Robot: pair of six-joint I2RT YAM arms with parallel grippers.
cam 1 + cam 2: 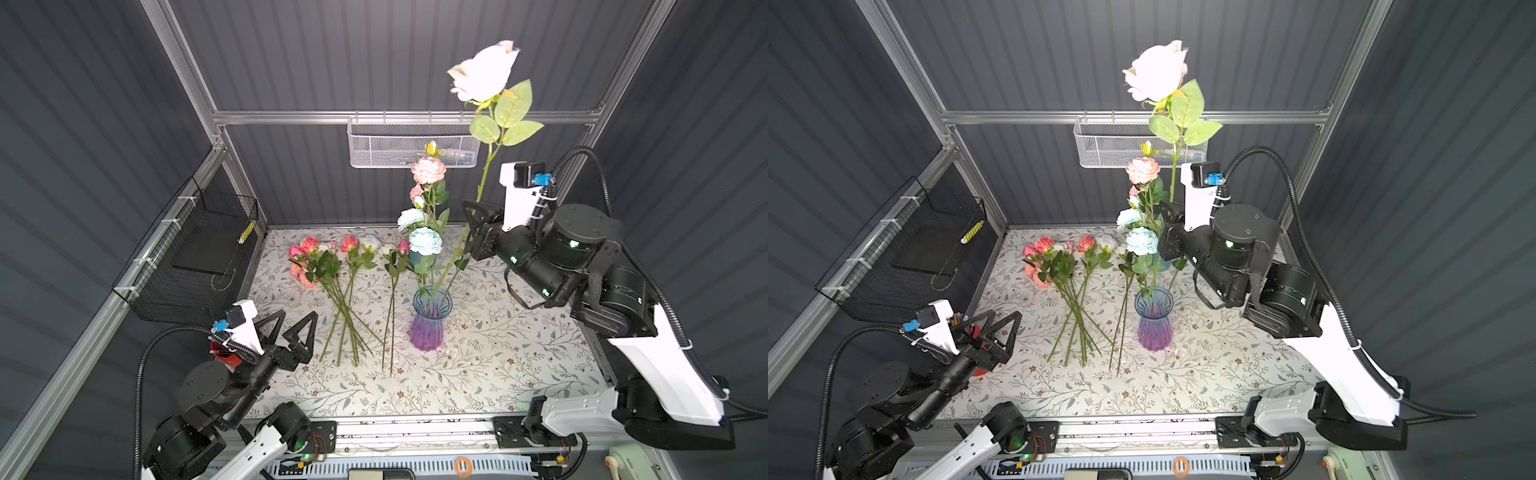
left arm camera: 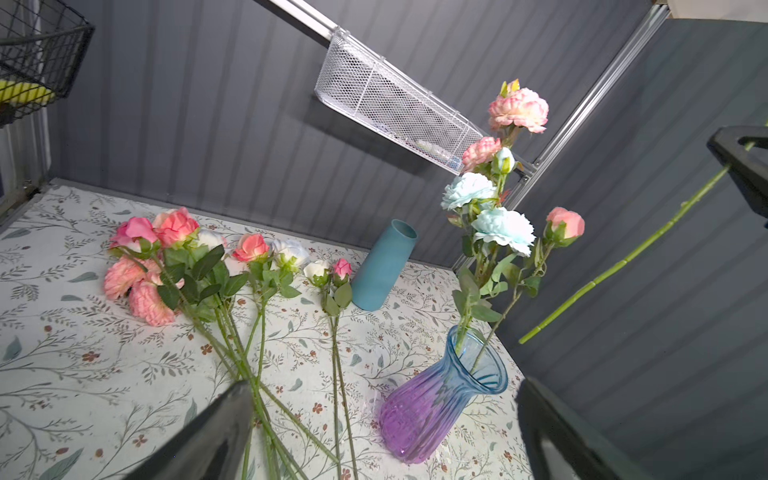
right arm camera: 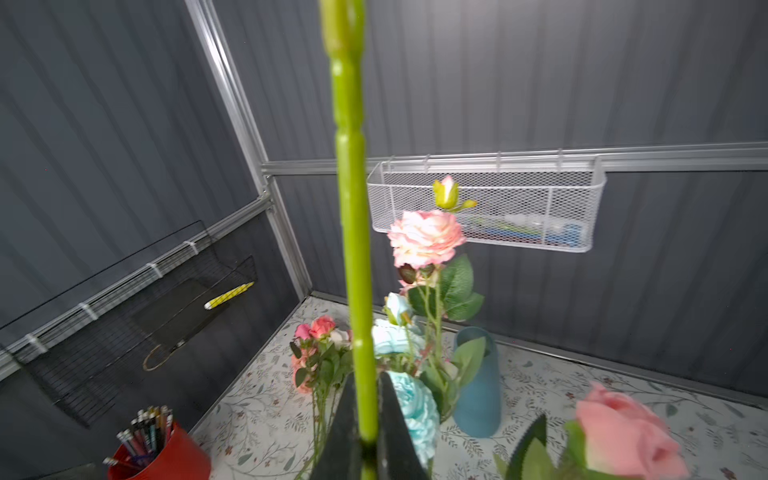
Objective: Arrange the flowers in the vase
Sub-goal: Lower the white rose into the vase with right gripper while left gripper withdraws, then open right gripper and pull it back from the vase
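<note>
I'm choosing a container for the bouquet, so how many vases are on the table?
2: a purple-and-blue glass vase, centre-right, holding flowers, and a teal vase standing just behind it. None seems hidden.

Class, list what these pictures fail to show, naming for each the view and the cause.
- White rose bloom: absent from the right wrist view, cut off by the frame edge; only its stem shows.
- White mesh basket contents: too small and blurred behind the mesh in both top views.
- Teal vase: mostly hidden by the blue blooms in both top views.
- Red pencil cup: largely covered by the left arm in both top views.
</note>
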